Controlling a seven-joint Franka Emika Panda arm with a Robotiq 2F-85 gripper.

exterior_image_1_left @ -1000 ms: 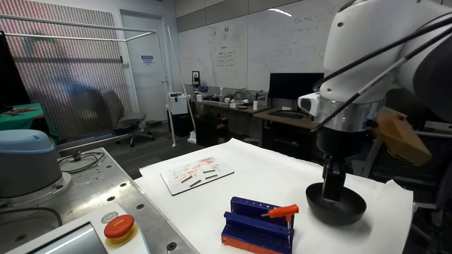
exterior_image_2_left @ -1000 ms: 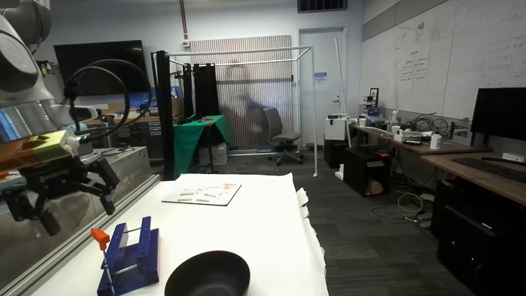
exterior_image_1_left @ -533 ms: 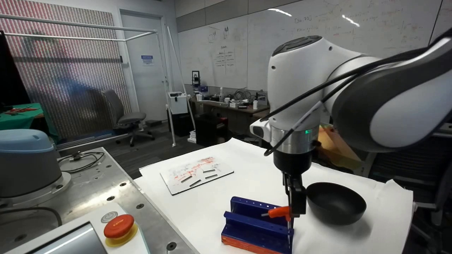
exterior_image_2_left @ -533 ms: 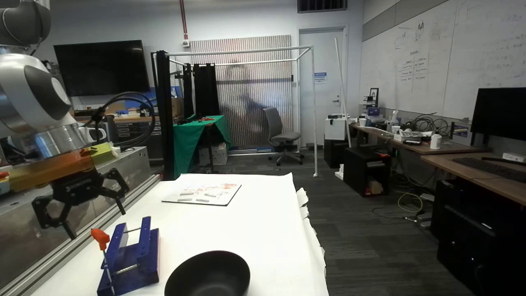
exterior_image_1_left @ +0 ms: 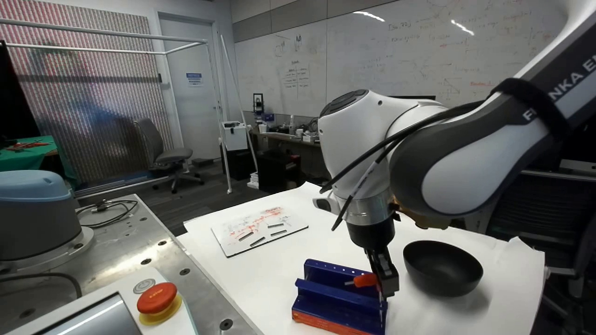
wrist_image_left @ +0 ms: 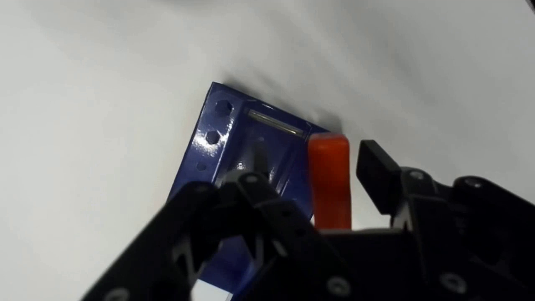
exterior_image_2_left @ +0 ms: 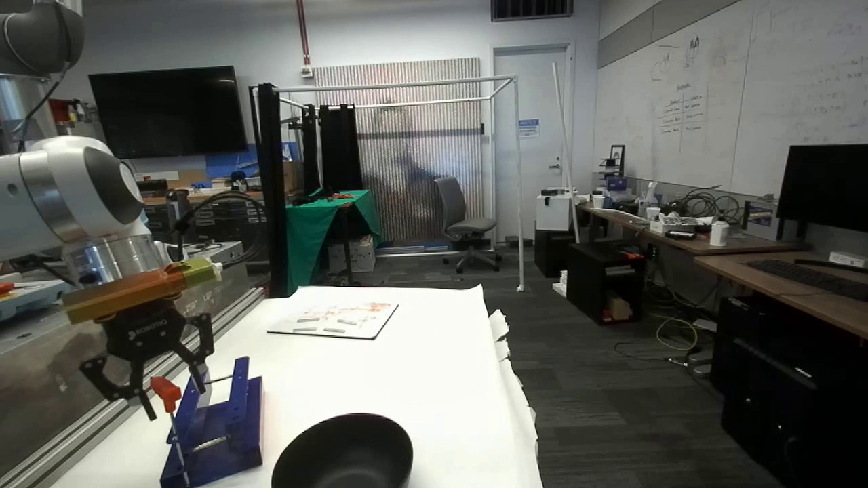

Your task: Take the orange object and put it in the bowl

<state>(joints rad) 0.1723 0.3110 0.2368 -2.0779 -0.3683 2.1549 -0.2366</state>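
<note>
The orange object is a T-handled tool (exterior_image_1_left: pixel 365 280) with a thin metal shaft, standing in the end of a blue rack (exterior_image_1_left: pixel 333 307). In the wrist view its orange handle (wrist_image_left: pixel 330 184) lies between my fingers. My gripper (wrist_image_left: pixel 316 162) is partly closed but open, with a gap showing between the handle and the right-hand pad (wrist_image_left: pixel 378 177). An exterior view has the gripper (exterior_image_2_left: pixel 175 401) astride the handle (exterior_image_2_left: pixel 165 392), fingertips low over the rack. The black bowl (exterior_image_1_left: pixel 442 269) sits on the table beside the rack, with nothing seen inside.
A small whiteboard (exterior_image_1_left: pixel 253 232) with several dark strips on it lies farther back on the white-covered table. A metal bench carries a panel with a red stop button (exterior_image_1_left: pixel 157 298) alongside. The table's far edge (exterior_image_2_left: pixel 502 379) has ragged paper.
My gripper has come down and across to the orange handle, after standing higher and away from it. Its fingers have drawn closer together. Tool, rack and bowl have stayed in place.
</note>
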